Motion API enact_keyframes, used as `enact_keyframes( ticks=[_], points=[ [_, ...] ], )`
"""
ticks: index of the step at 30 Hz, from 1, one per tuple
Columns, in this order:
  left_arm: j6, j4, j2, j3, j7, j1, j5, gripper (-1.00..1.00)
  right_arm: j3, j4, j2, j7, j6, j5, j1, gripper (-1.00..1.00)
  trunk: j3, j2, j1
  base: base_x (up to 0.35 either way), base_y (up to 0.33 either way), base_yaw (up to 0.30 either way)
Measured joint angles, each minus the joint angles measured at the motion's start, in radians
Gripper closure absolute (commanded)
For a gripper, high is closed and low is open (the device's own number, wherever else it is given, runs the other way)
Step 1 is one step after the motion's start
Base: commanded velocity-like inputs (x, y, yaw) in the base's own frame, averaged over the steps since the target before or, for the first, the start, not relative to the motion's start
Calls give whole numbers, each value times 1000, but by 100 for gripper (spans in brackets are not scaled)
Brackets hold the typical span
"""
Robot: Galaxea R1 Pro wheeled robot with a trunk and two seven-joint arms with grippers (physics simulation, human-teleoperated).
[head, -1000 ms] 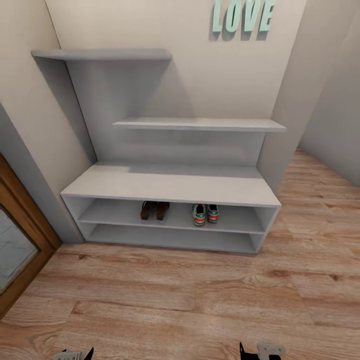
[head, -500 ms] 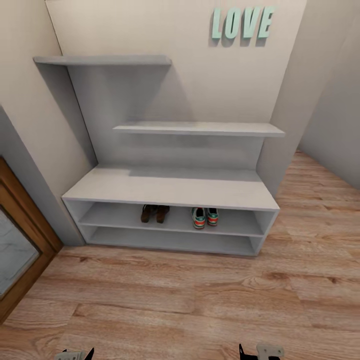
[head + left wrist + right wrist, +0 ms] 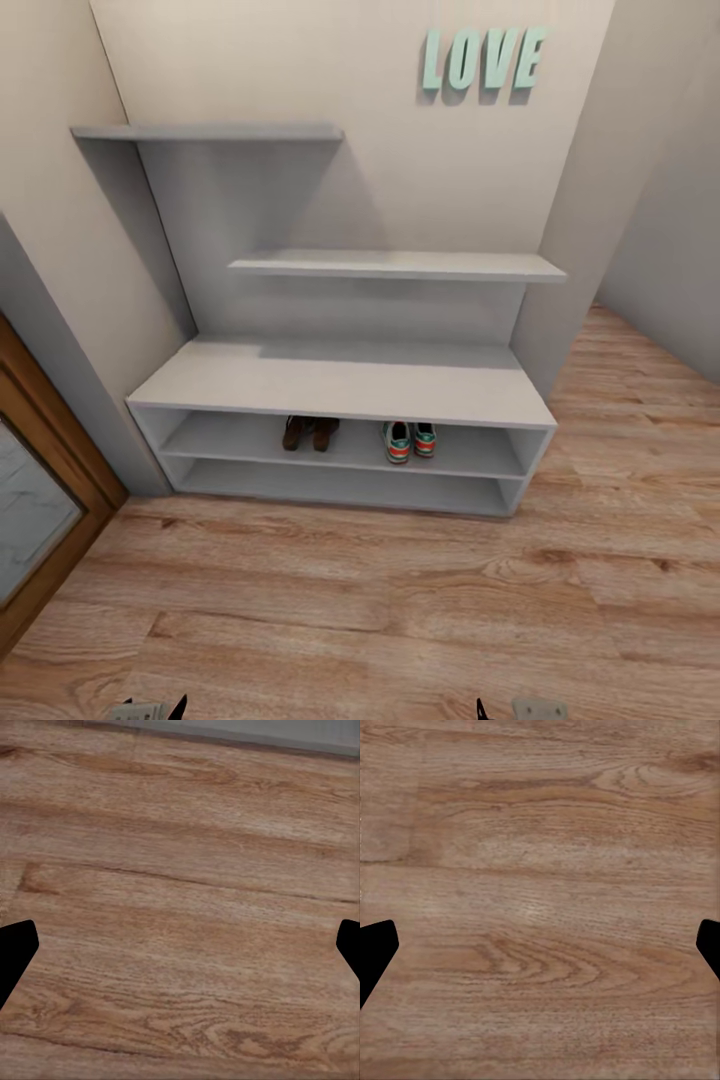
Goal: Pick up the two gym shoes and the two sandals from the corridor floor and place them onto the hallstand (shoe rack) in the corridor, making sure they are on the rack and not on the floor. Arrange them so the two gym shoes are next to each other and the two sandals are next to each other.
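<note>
Both pincers are wide apart and grip nothing. In the left wrist view the two dark fingertips of the left gripper [image 3: 180, 949] stand at the far left and far right edges of the picture, with bare wood planks between them. The right gripper [image 3: 540, 949] looks the same in the right wrist view, its tips at both side edges over bare wood. In the head view only small parts of the two grippers show at the bottom edge, one at lower left and one at lower right.

The hallstand [image 3: 340, 385] stands in the middle of the head view, against the wall under the mint letters LOVE [image 3: 485, 58]. On its upper open shelf row the two sandals [image 3: 309, 432] sit side by side, a little left of centre. The two gym shoes [image 3: 409, 440] sit side by side on the same shelf, just right of centre and near the sandals, but apart from them. The corridor floor [image 3: 360, 600] in the lower half of the frame carries no shoe that I can see.

I judge that the placing step is done: each pair is on the rack and together. The next move calls for little, perhaps only to keep the arms low and clear of the rack, and to check that no shoe hangs over the shelf edge.
</note>
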Motion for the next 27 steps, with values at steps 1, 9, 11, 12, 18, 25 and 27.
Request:
enact_keyframes(
  ticks=[1, 9, 11, 12, 18, 25, 27],
  points=[
    [0, 0, 0, 0, 0, 0, 0, -100, 0, 0, 0, 0, 0, 0, 0, -100, 3, 7, -4, 0, 0, 0],
    [0, 1, 0, 0, 0, 0, 0, -100, 0, 0, 0, 0, 0, 0, 0, -100, 28, 63, -35, 0, 0, 0],
    [0, 6, 1, 0, 0, 0, 0, -100, 0, 0, 0, -1, 0, 0, 1, -100, 34, 77, -42, 0, 0, 0],
    [0, 8, 1, 0, 0, 0, 0, -100, 0, 0, 0, -1, 0, 0, 1, -100, 38, 84, -46, 0, 0, 0],
    [-1, 15, 2, 0, 0, 0, 0, -100, 0, 0, 0, 0, 0, 0, 1, -100, 56, 126, -69, 0, 0, 0],
    [-2, 16, 2, 1, 0, 0, 1, -100, 0, 0, 0, -1, 0, 0, 0, -100, 78, 175, -96, 0, 0, 0],
    [-2, 16, 2, 1, 0, 0, 1, -100, 0, 1, 0, 0, 0, 0, 0, -100, 78, 175, -96, 0, 0, 0]
  ],
)
